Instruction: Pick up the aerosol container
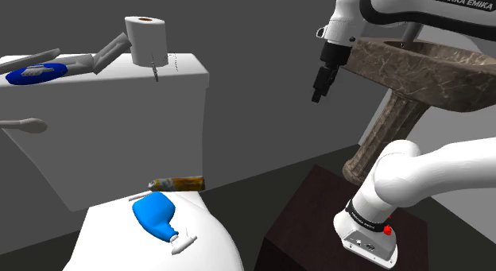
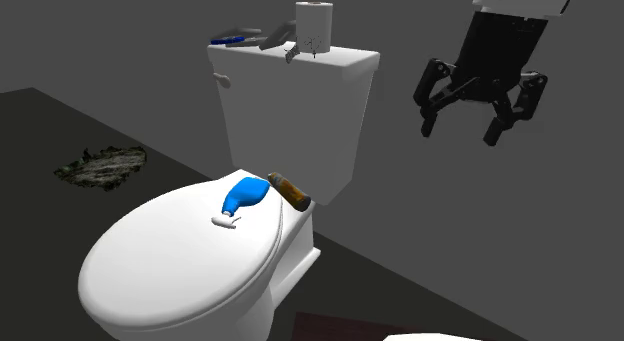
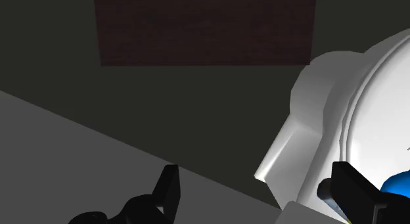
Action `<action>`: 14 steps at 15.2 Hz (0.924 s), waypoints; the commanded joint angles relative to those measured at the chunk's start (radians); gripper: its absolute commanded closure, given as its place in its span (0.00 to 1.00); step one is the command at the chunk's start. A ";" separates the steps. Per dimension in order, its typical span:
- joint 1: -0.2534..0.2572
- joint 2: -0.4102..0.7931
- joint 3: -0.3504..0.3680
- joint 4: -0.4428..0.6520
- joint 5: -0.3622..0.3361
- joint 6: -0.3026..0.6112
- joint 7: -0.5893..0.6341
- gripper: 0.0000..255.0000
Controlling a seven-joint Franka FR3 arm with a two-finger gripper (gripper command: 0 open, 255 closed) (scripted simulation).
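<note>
Wide-open black gripper (image 2: 468, 119) hangs empty, high and well apart from the rusty aerosol can (image 2: 288, 190) on the toilet lid (image 2: 160, 259).

"FRANKA EMIKA" on the white arm (image 1: 463, 1)

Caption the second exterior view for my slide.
Gripper, jaws open, hangs right of the tank; brown aerosol can lies on toilet lid.

I see the aerosol can (image 1: 176, 183) as a slim cylinder, mottled brown and rusty-looking, paler at one end. It lies flat on its side at the back of the white toilet lid (image 1: 111, 238), right at the foot of the tank (image 1: 119, 134). Its length runs across the lid. A blue bottle (image 1: 155, 214) lies just beside it, toward the lid's front.
</note>
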 commanded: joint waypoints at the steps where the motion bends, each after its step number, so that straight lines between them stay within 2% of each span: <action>1: 0.000 0.000 0.000 0.000 0.000 0.000 0.000 0.00; 7: 0.046 0.134 0.078 -0.030 0.017 0.178 0.005 0.00; 14: 0.089 0.332 0.169 -0.011 0.013 0.370 0.021 0.00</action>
